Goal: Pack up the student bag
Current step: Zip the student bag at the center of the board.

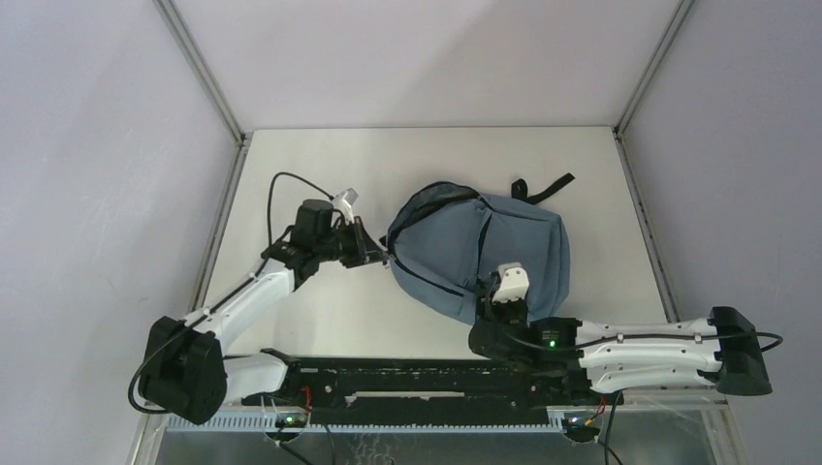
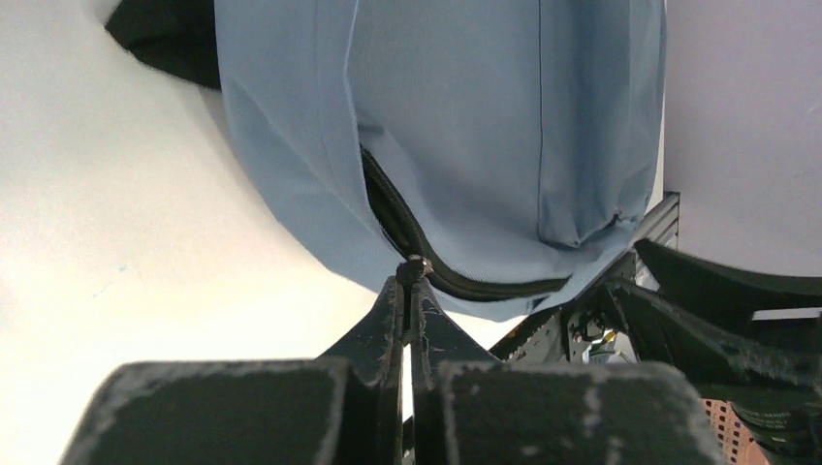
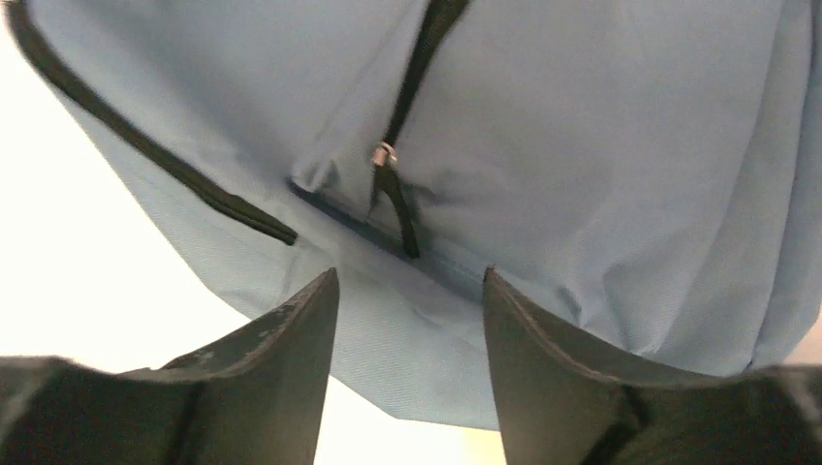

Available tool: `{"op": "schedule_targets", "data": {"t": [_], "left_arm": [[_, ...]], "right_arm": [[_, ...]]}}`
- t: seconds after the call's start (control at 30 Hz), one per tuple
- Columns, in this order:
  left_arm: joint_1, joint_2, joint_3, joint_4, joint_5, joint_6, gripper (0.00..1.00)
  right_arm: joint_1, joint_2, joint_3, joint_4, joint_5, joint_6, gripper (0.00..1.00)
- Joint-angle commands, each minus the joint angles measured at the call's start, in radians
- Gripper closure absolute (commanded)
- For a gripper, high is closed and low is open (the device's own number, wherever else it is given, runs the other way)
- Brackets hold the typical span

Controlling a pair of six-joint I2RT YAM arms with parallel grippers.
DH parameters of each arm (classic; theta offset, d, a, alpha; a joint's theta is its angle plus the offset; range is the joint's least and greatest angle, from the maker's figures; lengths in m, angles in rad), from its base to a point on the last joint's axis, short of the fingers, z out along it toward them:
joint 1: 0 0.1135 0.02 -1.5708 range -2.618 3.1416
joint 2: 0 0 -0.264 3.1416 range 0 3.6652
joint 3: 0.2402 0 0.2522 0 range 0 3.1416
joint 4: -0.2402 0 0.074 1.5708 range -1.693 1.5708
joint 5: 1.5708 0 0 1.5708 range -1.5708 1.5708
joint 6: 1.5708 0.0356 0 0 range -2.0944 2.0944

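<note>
Pinched metal zip pull [image 2: 415, 263] of soft blue-grey fabric backpack [image 1: 485, 247] in left gripper [image 1: 373, 254]; held right gripper [image 3: 409, 276] half-open, empty

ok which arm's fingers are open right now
The right arm's fingers: they stand apart over the soft blue-grey fabric backpack, gripping nothing. The left arm's fingers are pinched together at its black zip.

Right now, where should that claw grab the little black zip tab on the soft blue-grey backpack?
Likely the black zip tab by its free end, across its narrow width. It lies on the blue-grey fabric backpack, pointing at the open right gripper: come straight in.
</note>
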Motion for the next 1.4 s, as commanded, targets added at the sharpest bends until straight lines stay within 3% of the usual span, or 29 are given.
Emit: {"op": "schedule_targets", "data": {"t": [0.0,0.17,0.27,0.5,0.6,0.7,0.77,0.8,1.0,1.37], "left_arm": [[0.008,-0.095,-0.044,0.033,0.022,-0.002,1.00],[-0.006,-0.157,-0.062,0.005,0.018,-0.004,1.00],[-0.016,-0.178,-0.075,-0.003,0.016,-0.004,1.00],[-0.029,-0.172,-0.076,-0.007,0.019,-0.004,1.00],[-0.031,-0.178,-0.071,-0.017,0.018,-0.004,1.00],[-0.032,-0.192,-0.062,-0.031,0.011,0.001,1.00],[-0.031,-0.194,-0.051,-0.043,-0.002,0.007,1.00],[-0.031,-0.189,-0.043,-0.046,-0.007,0.009,1.00],[-0.030,-0.110,0.048,-0.069,-0.011,0.023,1.00],[-0.028,0.029,0.187,-0.083,0.016,0.049,1.00]], "right_arm": [[0.050,-0.031,0.006,0.369,-0.013,-0.473,0.30],[0.028,0.030,0.015,0.721,-0.181,-0.778,0.25],[-0.030,0.133,0.065,0.815,-0.313,-0.822,0.26],[-0.133,0.464,0.215,1.004,-0.446,-0.918,0.30],[-0.164,0.554,0.244,1.033,-0.466,-0.915,0.39],[-0.175,0.570,0.245,0.986,-0.476,-0.877,0.61],[-0.167,0.553,0.238,0.938,-0.473,-0.863,0.91],[-0.158,0.538,0.231,0.915,-0.462,-0.854,1.00],[-0.031,0.424,0.132,0.777,-0.359,-0.795,1.00],[0.179,0.326,0.077,0.273,-0.128,-0.363,1.00]]}}
